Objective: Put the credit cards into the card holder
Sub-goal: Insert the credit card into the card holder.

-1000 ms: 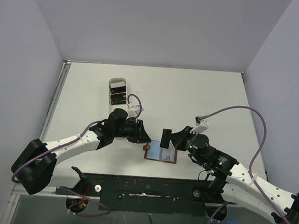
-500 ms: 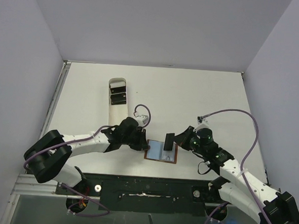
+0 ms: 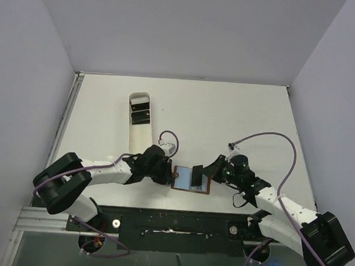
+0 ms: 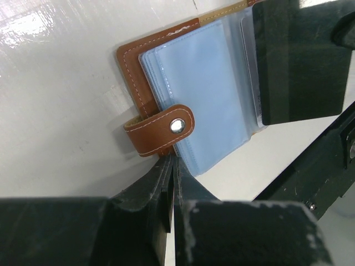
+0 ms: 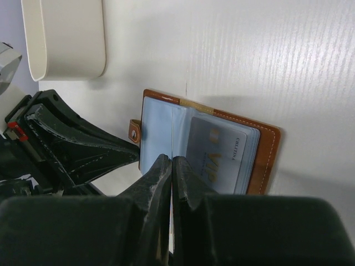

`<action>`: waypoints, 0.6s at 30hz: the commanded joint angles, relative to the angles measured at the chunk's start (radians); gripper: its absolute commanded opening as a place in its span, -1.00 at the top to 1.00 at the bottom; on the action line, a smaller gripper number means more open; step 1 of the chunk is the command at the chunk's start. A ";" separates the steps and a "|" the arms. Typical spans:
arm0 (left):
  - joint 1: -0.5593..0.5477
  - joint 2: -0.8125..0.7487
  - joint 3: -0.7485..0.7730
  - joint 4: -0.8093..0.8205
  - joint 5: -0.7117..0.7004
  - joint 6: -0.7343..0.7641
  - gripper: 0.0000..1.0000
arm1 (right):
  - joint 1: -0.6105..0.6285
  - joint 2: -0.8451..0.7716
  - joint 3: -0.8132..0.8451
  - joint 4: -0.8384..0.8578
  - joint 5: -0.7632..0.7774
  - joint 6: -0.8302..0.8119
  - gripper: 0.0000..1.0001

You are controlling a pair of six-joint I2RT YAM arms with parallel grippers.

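The card holder (image 3: pixel 183 179) lies open near the table's front middle, brown leather with pale blue pockets (image 4: pixel 194 83). A grey card (image 5: pixel 219 152) sits in its right pocket. My right gripper (image 3: pixel 204 175) is shut on a black credit card (image 3: pixel 197 177) and holds it slanted over the holder's middle. The card shows large in the left wrist view (image 4: pixel 299 61). My left gripper (image 3: pixel 170 172) is shut, its tips (image 4: pixel 172 165) against the holder's left edge by the closure tab (image 4: pixel 163 128). More dark cards (image 3: pixel 141 114) lie in the white tray.
The long white oval tray (image 3: pixel 139 100) stands at the back left of the holder, and also shows in the right wrist view (image 5: pixel 66 39). Purple cables loop over both arms. The black mounting rail runs along the table's near edge (image 3: pixel 172 226).
The left gripper moved down to the holder's left edge. The right gripper came down with the black card over the holder's middle.
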 commanded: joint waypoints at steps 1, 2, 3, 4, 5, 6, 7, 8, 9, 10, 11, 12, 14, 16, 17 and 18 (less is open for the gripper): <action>-0.006 -0.002 0.006 0.049 -0.015 0.000 0.96 | -0.012 0.028 -0.021 0.109 -0.035 -0.002 1.00; -0.006 -0.004 0.006 0.048 -0.016 0.001 0.96 | -0.014 0.037 -0.025 0.116 -0.036 0.000 1.00; -0.006 -0.005 0.004 0.049 -0.020 0.002 0.96 | -0.016 0.046 -0.028 0.126 -0.039 0.001 1.00; -0.006 -0.005 0.003 0.048 -0.021 0.003 0.96 | -0.016 0.056 -0.032 0.136 -0.042 0.004 1.00; -0.006 -0.003 0.003 0.048 -0.024 0.003 0.96 | -0.019 0.066 -0.035 0.145 -0.045 0.008 1.00; -0.006 -0.001 0.003 0.048 -0.021 0.003 0.96 | -0.019 0.075 -0.039 0.158 -0.048 0.011 1.00; -0.005 0.001 0.002 0.049 -0.019 0.004 0.96 | -0.021 0.083 -0.042 0.170 -0.050 0.013 1.00; -0.006 0.004 0.001 0.050 -0.018 0.004 0.96 | -0.022 0.090 -0.048 0.183 -0.053 0.016 1.00; -0.006 0.005 -0.001 0.051 -0.018 0.005 0.96 | -0.022 0.100 -0.051 0.194 -0.058 0.018 1.00; -0.006 0.006 -0.003 0.054 -0.020 0.006 0.96 | -0.025 0.109 -0.054 0.205 -0.065 0.018 1.00; -0.006 0.007 -0.006 0.057 -0.019 0.006 0.96 | -0.026 0.121 -0.056 0.214 -0.072 0.018 1.00; -0.006 0.009 -0.007 0.060 -0.017 0.006 0.96 | -0.026 0.129 -0.057 0.220 -0.077 0.018 1.00; -0.006 0.010 -0.010 0.066 -0.017 0.006 0.97 | -0.027 0.140 -0.059 0.230 -0.080 0.018 1.00; -0.006 0.014 -0.011 0.069 -0.013 0.006 0.97 | -0.029 0.150 -0.062 0.242 -0.086 0.018 1.00; -0.006 0.015 -0.011 0.069 -0.010 0.006 0.97 | -0.030 0.155 -0.063 0.249 -0.088 0.019 1.00; -0.006 0.016 -0.010 0.071 -0.010 0.006 0.97 | -0.031 0.161 -0.067 0.259 -0.094 0.020 1.00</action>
